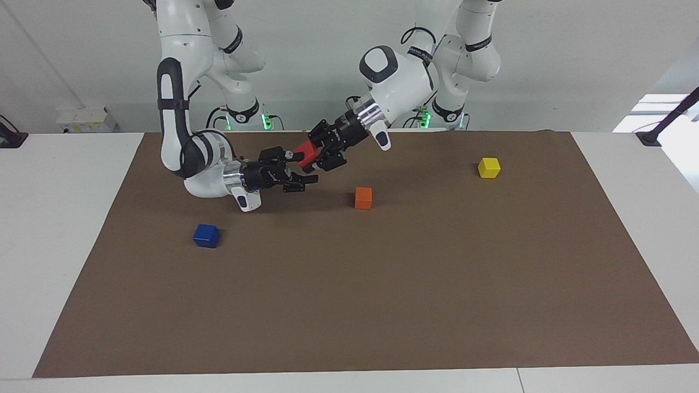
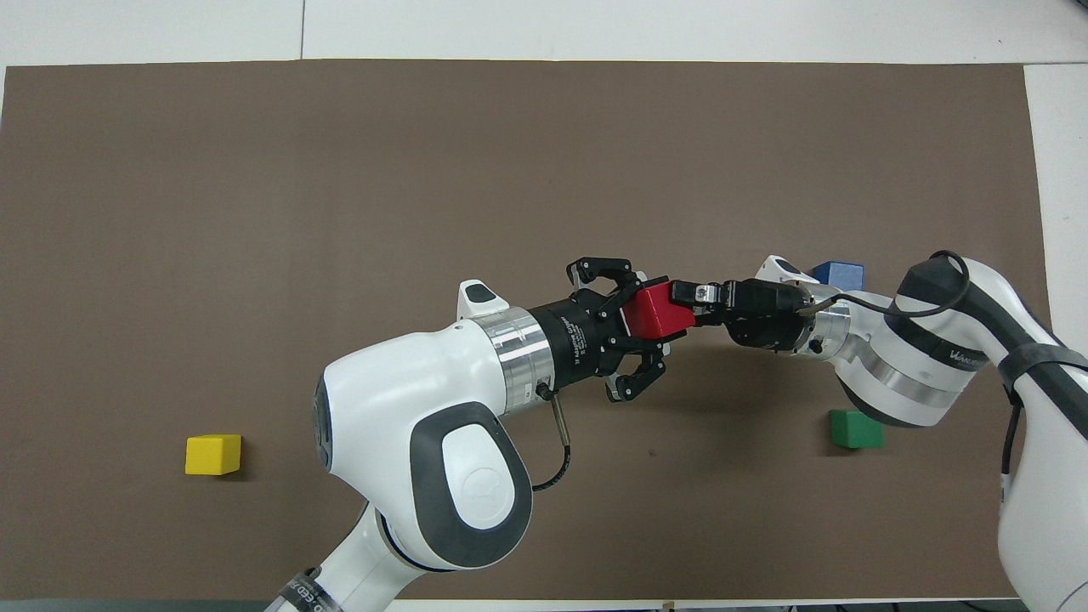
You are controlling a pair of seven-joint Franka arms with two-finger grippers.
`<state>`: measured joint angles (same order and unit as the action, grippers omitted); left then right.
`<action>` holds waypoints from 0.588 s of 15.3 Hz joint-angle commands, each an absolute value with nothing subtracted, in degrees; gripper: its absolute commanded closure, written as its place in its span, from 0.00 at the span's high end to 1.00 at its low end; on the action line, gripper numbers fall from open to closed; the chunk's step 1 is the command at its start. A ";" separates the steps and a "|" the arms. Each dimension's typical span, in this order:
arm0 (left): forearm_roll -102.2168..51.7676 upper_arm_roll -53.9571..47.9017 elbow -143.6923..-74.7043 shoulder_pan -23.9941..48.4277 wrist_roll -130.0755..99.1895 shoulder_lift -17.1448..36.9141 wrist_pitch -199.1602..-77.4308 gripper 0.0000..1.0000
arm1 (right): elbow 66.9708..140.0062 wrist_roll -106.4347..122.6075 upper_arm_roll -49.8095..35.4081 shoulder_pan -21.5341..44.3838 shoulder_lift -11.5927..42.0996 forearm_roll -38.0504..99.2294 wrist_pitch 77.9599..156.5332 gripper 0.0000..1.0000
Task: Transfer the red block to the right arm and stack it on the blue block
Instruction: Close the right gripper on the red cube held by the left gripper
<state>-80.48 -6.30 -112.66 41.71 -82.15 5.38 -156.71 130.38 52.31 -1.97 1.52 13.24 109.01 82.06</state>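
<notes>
The red block [image 1: 306, 153] [image 2: 656, 313] hangs in the air between the two grippers, over the mat's middle strip close to the robots. My left gripper [image 1: 317, 148] [image 2: 654, 327] is shut on it, with a finger on each side. My right gripper [image 1: 304, 167] [image 2: 699, 295] faces it, open. Its upper finger lies at the block's free end and its lower finger is apart below. The blue block [image 1: 206, 236] [image 2: 839, 274] sits on the mat toward the right arm's end, partly hidden by the right wrist in the overhead view.
An orange cube [image 1: 363, 197] lies mid-mat, hidden under the left arm from overhead. A yellow cube [image 1: 489, 167] [image 2: 212, 454] sits toward the left arm's end. A green cube [image 2: 856, 429] lies under the right forearm. A brown mat [image 1: 382, 305] covers the table.
</notes>
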 commanded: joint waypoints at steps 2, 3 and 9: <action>-81.91 -5.71 -112.24 42.98 -82.09 5.27 -158.20 0.00 | 130.87 54.49 -2.37 1.41 13.18 107.75 82.26 0.68; -81.91 -5.71 -112.24 42.98 -82.09 5.19 -158.29 0.00 | 130.87 54.41 -2.37 1.41 13.27 107.75 82.27 0.62; -81.91 -5.71 -112.24 43.07 -82.00 5.27 -159.08 0.00 | 130.69 53.96 -2.37 1.49 13.27 107.67 82.71 0.00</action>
<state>-80.48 -6.15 -113.31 41.71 -81.99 5.42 -157.65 130.29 52.18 -1.89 1.09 13.22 109.06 81.66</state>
